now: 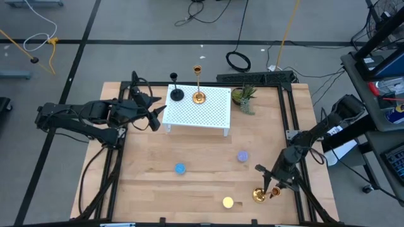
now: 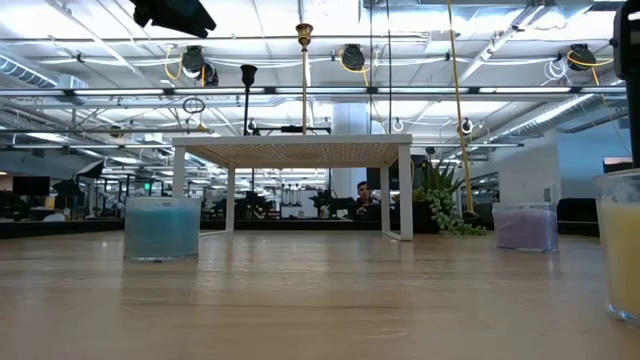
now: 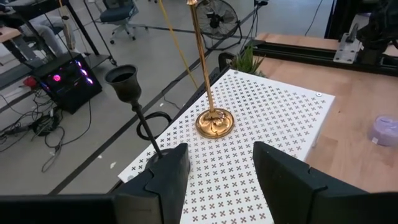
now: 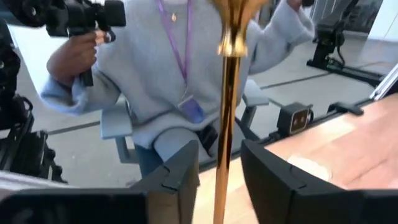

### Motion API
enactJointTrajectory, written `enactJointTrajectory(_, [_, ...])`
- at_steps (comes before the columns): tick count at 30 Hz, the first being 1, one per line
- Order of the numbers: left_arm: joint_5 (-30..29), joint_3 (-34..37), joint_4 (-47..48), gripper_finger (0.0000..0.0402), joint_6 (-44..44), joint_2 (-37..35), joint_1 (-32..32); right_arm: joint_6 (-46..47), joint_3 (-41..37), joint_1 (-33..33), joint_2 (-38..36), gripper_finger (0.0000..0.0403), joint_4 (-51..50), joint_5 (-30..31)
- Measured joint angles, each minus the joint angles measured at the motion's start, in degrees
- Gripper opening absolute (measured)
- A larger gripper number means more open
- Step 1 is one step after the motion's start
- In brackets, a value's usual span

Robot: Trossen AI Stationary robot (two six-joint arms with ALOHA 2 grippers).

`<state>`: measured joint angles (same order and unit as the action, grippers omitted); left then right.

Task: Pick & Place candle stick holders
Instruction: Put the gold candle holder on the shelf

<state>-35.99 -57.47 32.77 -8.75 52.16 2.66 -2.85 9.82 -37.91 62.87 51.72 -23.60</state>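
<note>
A black holder (image 1: pixel 177 94) and a gold holder (image 1: pixel 199 96) stand upright on their round bases on the white perforated stand (image 1: pixel 208 116). Both show in the left wrist view: the black one (image 3: pixel 124 84), its base hidden behind a finger, and the gold one (image 3: pixel 213 121). My left gripper (image 1: pixel 158 115) is open and empty at the stand's left edge. The second gold holder (image 1: pixel 259 195) stands at the table's near right. My right gripper (image 1: pixel 268 186) is open, with a finger on either side of its stem (image 4: pixel 227 124). My right gripper has its fingers level on either side of the gold holder's stem (image 4: pixel 227 162). One finger (image 4: pixel 258 165) stands right beside the stem and a gap shows at the other finger. I cannot tell whether it touches the stem.
A blue candle (image 1: pixel 180 168), a purple candle (image 1: pixel 242 156) and a yellow candle (image 1: pixel 228 202) stand on the wooden table. A small green plant (image 1: pixel 245 98) stands at the stand's far right corner. A seated person (image 4: pixel 168 74) shows beyond the table's near edge.
</note>
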Motion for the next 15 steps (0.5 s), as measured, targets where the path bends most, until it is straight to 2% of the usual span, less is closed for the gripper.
enactJointTrajectory(7, [0.0, 0.0, 0.0, 0.0189, 0.0, 0.0, 0.0, -1.6, 0.0, 0.0, 0.3, 0.0016, 0.6, 5.2])
enactJointTrajectory(10, [0.0, 0.0, 0.0, 0.0189, 0.0, 0.0, 0.0, -2.8, 0.0, 0.0, 0.3, 0.0019, 3.3, 10.1])
enactJointTrajectory(15, [0.0, 0.0, 0.0, 0.0189, 0.4, 0.0, 0.0, -8.4, 0.0, 1.0, 0.3, 0.0018, 10.9, 12.0])
